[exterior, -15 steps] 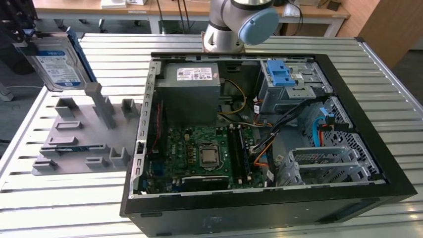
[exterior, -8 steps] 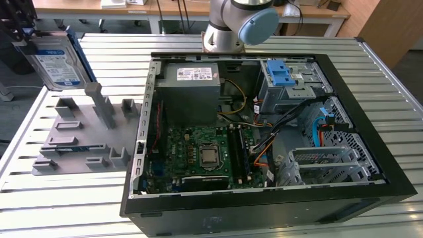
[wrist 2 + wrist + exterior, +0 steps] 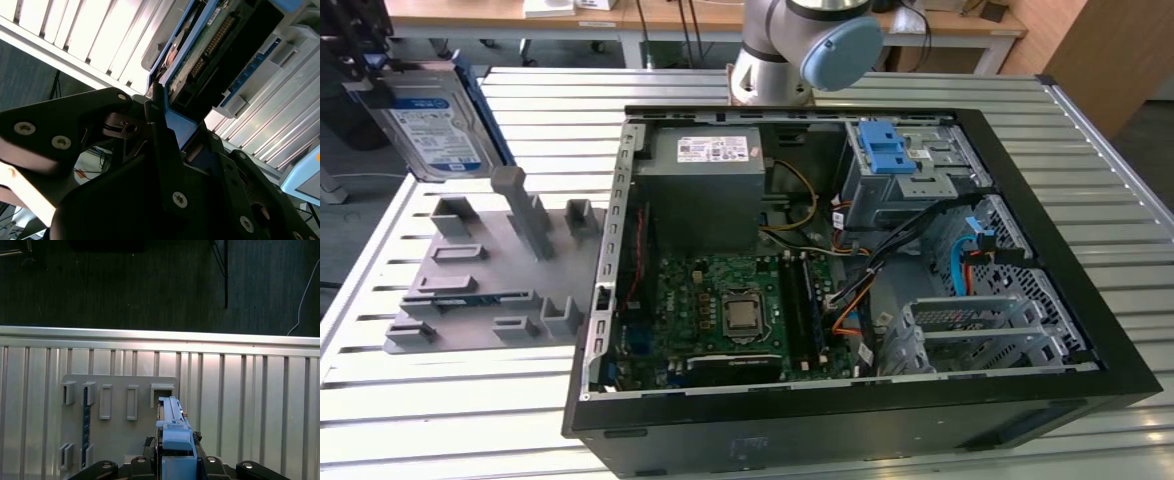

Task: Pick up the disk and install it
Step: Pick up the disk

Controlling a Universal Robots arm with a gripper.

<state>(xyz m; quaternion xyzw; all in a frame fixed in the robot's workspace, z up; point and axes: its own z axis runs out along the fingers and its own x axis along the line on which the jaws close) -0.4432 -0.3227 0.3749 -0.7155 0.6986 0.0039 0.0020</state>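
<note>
The exterior view looks steeply down from high up over the slatted table (image 3: 454, 420), with the open computer case (image 3: 854, 425) near and the arm's base (image 3: 801, 50) far. The first wrist view, further off, faces down along the disk (image 3: 175, 437) onto the grey fixture plate (image 3: 120, 435). The exterior view shares that fixture plate (image 3: 507, 268) at its left. The second wrist view sits tight against the gripper (image 3: 167, 120), facing the disk's (image 3: 210, 45) circuit-board side.

Surface (image 3: 440, 420): pale metal, ribbed slats running lengthwise. On it, at the exterior view's left: grey fixture plate (image 3: 454, 275) with upright holders. Just beside, at the exterior view's right: black open computer case (image 3: 854, 425), lying on its side.
</note>
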